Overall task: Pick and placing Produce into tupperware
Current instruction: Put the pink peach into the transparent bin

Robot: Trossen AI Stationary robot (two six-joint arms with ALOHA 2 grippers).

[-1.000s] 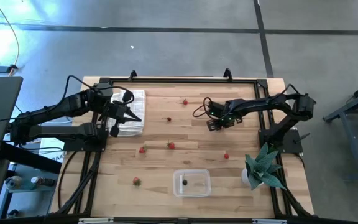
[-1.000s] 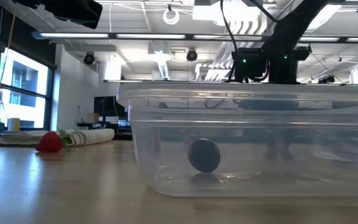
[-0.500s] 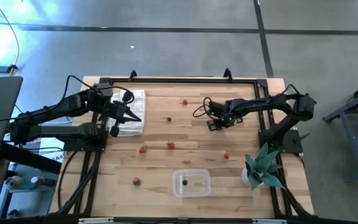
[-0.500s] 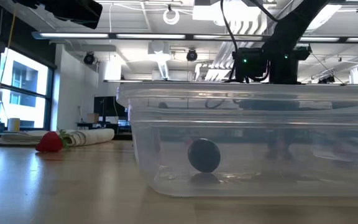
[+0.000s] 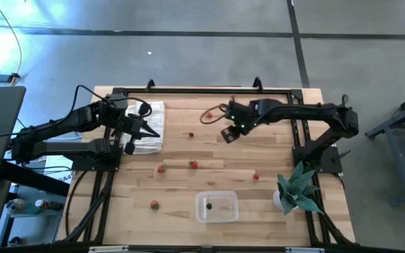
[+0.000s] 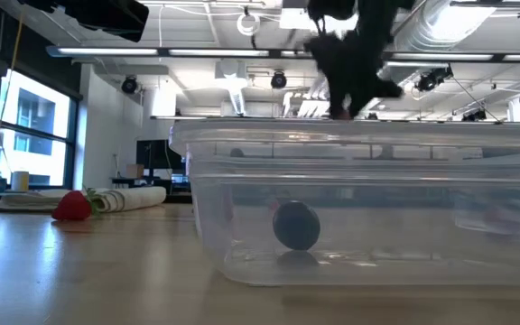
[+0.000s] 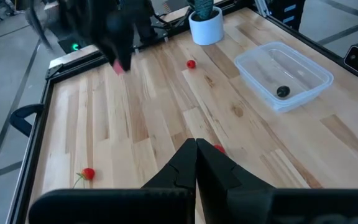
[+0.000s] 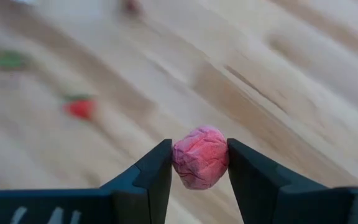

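A: Wooden counter [image 5: 188,186] on a grey concrete floor, seen from above; a dark frame borders it. Report the right claw.

B: Right claw [image 8: 199,163] is pinching a pink-red piece of produce [image 8: 201,156] between its two dark fingers; the piece sits squarely between the pads, touching both. In the high view that claw [image 5: 228,133] is above the upper middle of the counter.

A: Left claw?

B: Left claw [image 7: 196,151] is pressed together, fingers meeting at a point. In the high view it sits at the upper left of the counter, over the white cloth [image 5: 148,126].

A: Location of the tupperware?

B: Tupperware [image 5: 216,206] stands at the lower centre of the high view, well apart from both claws. One dark round piece [image 5: 208,206] lies inside it, toward its left end; the low view shows this piece [image 6: 295,225] resting on the container floor.

A: Loose produce on the counter?

B: Red pieces at centre left [image 5: 161,169], centre [image 5: 194,164], lower left [image 5: 154,205], right of centre [image 5: 256,176] and near the top edge [image 5: 209,115]; a small dark one [image 5: 192,134] lies left of the right claw. A potted plant [image 5: 295,188] stands at the lower right.
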